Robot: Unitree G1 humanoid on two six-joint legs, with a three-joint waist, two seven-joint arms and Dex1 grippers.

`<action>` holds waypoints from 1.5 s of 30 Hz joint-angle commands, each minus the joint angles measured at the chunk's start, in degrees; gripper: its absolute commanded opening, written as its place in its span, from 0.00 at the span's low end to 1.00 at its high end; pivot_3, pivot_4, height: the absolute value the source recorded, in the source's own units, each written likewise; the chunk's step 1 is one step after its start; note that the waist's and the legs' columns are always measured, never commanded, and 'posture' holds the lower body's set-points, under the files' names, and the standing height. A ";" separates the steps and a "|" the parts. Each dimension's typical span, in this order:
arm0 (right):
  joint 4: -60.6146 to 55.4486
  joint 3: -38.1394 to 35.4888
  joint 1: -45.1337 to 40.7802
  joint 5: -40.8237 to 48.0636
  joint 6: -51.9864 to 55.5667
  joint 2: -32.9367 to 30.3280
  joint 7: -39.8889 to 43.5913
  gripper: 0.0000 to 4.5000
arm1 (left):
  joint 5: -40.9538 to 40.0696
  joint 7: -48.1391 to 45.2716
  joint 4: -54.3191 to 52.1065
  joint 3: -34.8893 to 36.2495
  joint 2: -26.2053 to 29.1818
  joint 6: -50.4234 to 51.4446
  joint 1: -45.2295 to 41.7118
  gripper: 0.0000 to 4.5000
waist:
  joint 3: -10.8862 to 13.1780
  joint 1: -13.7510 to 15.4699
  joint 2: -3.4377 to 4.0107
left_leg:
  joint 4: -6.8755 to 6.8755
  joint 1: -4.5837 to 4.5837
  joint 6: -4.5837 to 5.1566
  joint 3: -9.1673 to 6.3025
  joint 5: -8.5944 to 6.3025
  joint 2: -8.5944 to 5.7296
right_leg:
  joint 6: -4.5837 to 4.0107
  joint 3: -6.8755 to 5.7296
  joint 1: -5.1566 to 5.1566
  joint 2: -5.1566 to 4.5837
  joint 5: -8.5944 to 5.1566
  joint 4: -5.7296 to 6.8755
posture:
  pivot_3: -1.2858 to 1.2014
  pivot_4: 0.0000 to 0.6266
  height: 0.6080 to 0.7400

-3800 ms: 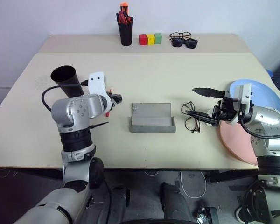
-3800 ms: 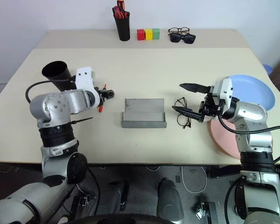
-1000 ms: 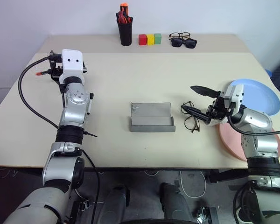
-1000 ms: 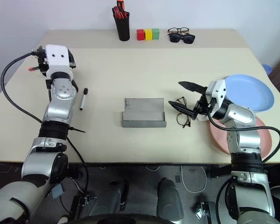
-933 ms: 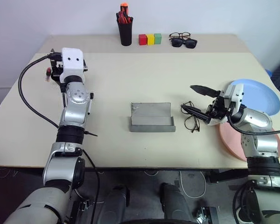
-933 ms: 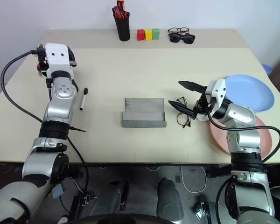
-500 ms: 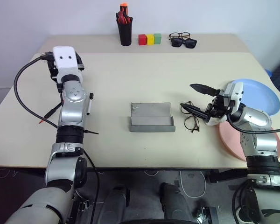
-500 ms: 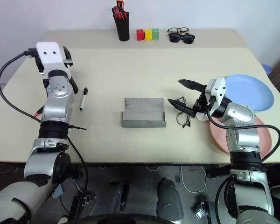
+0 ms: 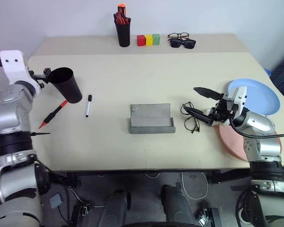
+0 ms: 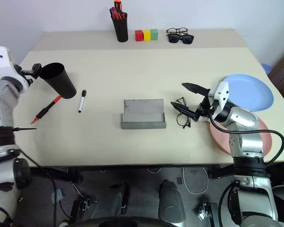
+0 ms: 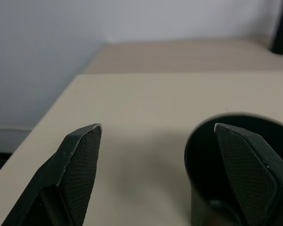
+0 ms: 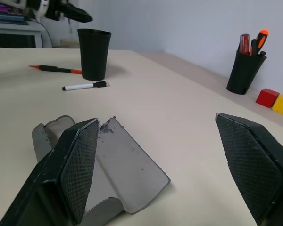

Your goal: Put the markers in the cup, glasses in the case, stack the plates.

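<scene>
markers (image 9: 88, 105) lie on beige table (image 9: 146, 75) by white wall; both jaws wide open, empty.

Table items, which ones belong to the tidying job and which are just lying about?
Job: white marker, red marker, cup, glasses, case, blue plate, pink plate.

Lying about: pen holder, coloured blocks, sunglasses.

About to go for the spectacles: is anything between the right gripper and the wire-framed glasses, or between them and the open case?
Nothing visible. The right gripper hangs open right beside the glasses, and only bare table lies between them and the open grey case.
</scene>
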 commanded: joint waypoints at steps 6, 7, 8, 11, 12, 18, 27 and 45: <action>2.19 -0.27 -1.87 0.33 -3.06 1.19 0.68 0.90 | -0.48 -30.49 5.03 -9.65 18.34 3.12 1.09 0.87 | 0.00 -0.20 0.01 | -0.06 0.02 0.00 0.02 0.00 0.02 | -0.01 0.01 -0.03 0.02 -0.01 0.02 | 0.52 0.24 1.00; 2.44 -0.24 -1.87 0.33 -3.26 1.21 0.84 0.90 | 0.19 -34.17 6.48 -11.66 20.46 2.76 1.15 0.87 | 0.00 -0.22 0.02 | -0.07 0.03 0.00 0.04 0.00 0.03 | -0.02 0.01 -0.04 0.02 -0.02 0.03 | 0.52 0.24 1.00; 2.74 -0.21 -1.97 0.28 -3.42 1.27 0.94 0.90 | 1.19 -37.29 8.08 -13.81 22.14 2.68 0.79 0.87 | 0.00 -0.23 0.01 | -0.10 0.03 0.01 0.04 0.00 0.03 | -0.02 0.01 -0.04 0.02 -0.02 0.04 | 0.52 0.24 1.00; 3.42 -0.28 -1.97 0.22 -3.86 1.40 1.33 0.90 | 7.26 -44.28 14.33 -21.33 26.43 -0.81 -0.87 0.87 | 0.01 -0.18 0.02 | -0.13 0.04 0.01 0.05 0.00 0.05 | -0.04 0.01 -0.07 0.04 -0.03 0.09 | 0.52 0.24 1.00; 3.55 -0.32 -1.93 0.18 -3.99 1.45 1.41 0.90 | 9.63 -44.96 16.56 -23.51 26.95 -2.15 -2.17 0.87 | 0.01 -0.15 0.02 | -0.13 0.04 0.01 0.05 0.00 0.05 | -0.05 0.01 -0.07 0.04 -0.04 0.09 | 0.52 0.24 1.00; 3.57 -0.64 -0.41 0.15 -4.87 1.79 1.28 0.90 | 20.17 -45.14 28.38 -32.59 23.13 -1.65 -13.26 0.87 | 0.01 0.28 -0.03 | -0.07 -0.01 0.02 0.04 0.00 0.05 | -0.01 0.00 -0.04 0.06 -0.06 0.10 | 0.52 0.24 1.00; 2.40 -1.03 1.36 0.30 -5.05 1.97 0.59 0.90 | 24.83 -47.20 32.34 -36.57 13.44 2.56 -16.56 0.87 | 0.03 -0.40 -0.07 | -0.04 0.00 0.02 0.04 0.00 0.05 | 0.02 0.01 -0.14 0.05 -0.08 0.31 | 0.52 0.24 1.00; -1.27 -2.06 4.69 0.90 -4.25 1.30 -0.98 0.90 | 27.55 -40.71 37.63 -36.14 6.31 6.51 -19.98 0.87 | 0.04 0.00 -0.08 | 0.04 0.01 0.02 0.03 0.00 0.03 | 0.20 0.02 -0.30 0.03 -0.34 0.74 | 0.52 0.24 1.00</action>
